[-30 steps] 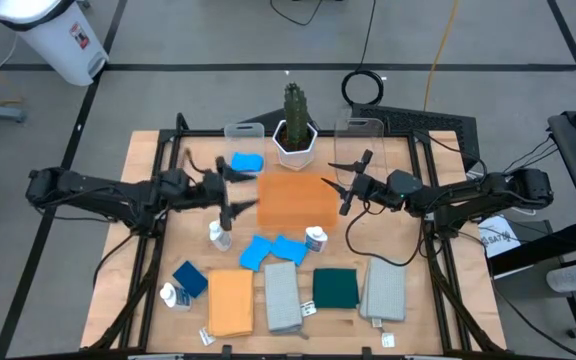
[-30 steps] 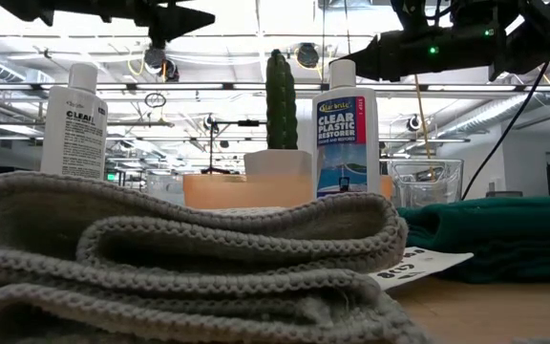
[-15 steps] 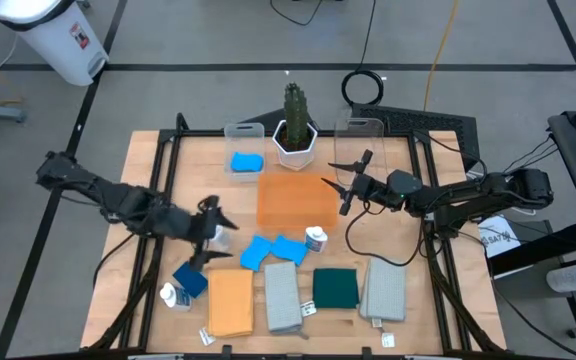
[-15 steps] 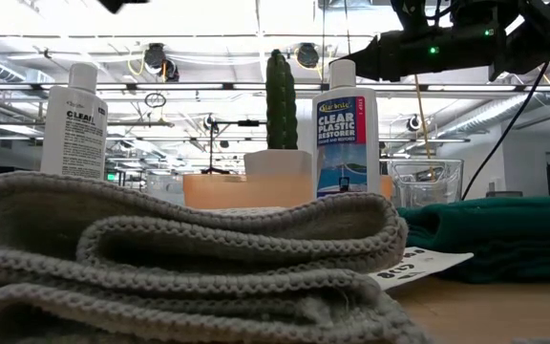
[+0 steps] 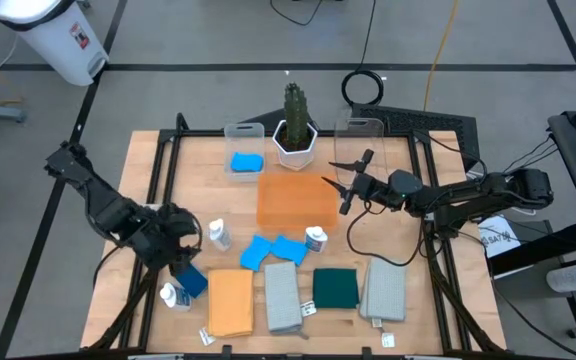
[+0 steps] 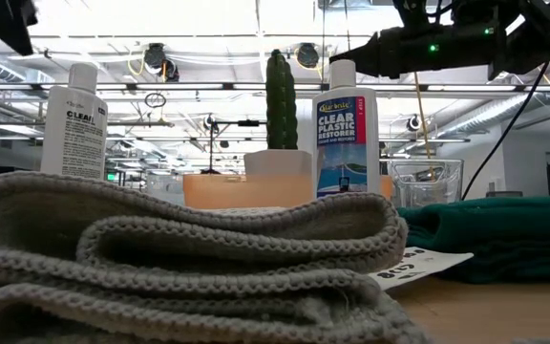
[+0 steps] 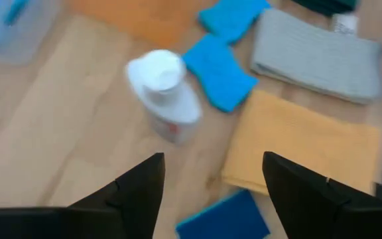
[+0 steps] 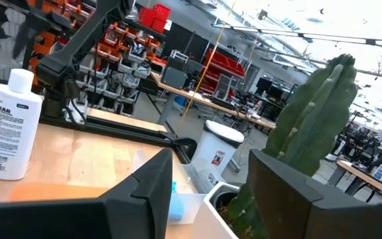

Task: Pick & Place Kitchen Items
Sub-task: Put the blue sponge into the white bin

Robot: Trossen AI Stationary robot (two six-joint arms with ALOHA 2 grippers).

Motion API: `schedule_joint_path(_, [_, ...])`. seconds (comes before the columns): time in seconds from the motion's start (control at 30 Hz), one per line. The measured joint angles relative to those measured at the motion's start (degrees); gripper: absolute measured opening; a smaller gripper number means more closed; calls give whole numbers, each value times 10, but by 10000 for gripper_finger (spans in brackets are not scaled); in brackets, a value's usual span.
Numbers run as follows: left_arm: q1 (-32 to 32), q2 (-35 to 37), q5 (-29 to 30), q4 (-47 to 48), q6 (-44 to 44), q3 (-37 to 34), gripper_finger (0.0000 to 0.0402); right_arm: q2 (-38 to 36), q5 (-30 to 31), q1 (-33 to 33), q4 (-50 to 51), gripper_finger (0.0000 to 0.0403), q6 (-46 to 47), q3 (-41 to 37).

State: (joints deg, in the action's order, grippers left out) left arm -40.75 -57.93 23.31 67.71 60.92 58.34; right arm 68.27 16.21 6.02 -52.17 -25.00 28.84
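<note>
My left gripper (image 5: pixel 181 255) (image 7: pixel 211 192) hangs open, slanting down, above the table's near left. A blue sponge (image 5: pixel 190 280) (image 7: pixel 227 216) lies just under it. An upright white bottle (image 5: pixel 218 235) (image 7: pixel 164 93) stands just beyond it, and another bottle (image 5: pixel 173 295) stands near the sponge. Two more blue sponges (image 5: pixel 271 250) and a third bottle (image 5: pixel 315 238) sit mid-table. Orange (image 5: pixel 231 302), grey (image 5: pixel 281 297), dark green (image 5: pixel 335 288) and grey (image 5: pixel 383 290) folded cloths line the near edge. My right gripper (image 5: pixel 343 185) (image 8: pixel 211 192) stands open in the air by the orange tray's right edge.
A flat orange tray (image 5: pixel 296 200) lies mid-table. Behind it stand a clear bin (image 5: pixel 245 160) holding a blue sponge, a cactus (image 5: pixel 296 130) in a white pot, and another clear bin (image 5: pixel 358 135). Bare wood shows at the far left and right.
My left gripper has swung from beside the orange tray's left edge toward the table's near left corner and has tipped to point downward, now over the blue sponge there. It carries nothing. The right arm has kept still.
</note>
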Motion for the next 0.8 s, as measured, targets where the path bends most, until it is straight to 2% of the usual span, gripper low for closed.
schedule_joint_path(0.1, [-11,-3,37,1,36,-15,246,0,0,0,-11,166,-29,0])
schedule_joint_path(0.2, [-10,-2,29,-10,98,-43,244,0,0,0,-30,167,-65,0])
schedule_joint_path(0.27, [-5,-3,-20,-19,165,-66,245,0,0,0,-46,166,-75,0])
schedule_joint_path(0.4, [4,-6,-166,-35,319,-117,254,0,-1,0,-70,163,-75,0])
schedule_joint_path(0.5, [4,-12,-213,-67,392,-159,271,0,-21,2,-80,162,-88,0])
schedule_joint_path(0.6, [4,-23,-218,-136,408,-203,293,0,-59,10,-85,162,-84,0])
schedule_joint_path(0.8, [4,-55,-249,-312,351,-271,324,0,-89,29,-97,158,-70,0])
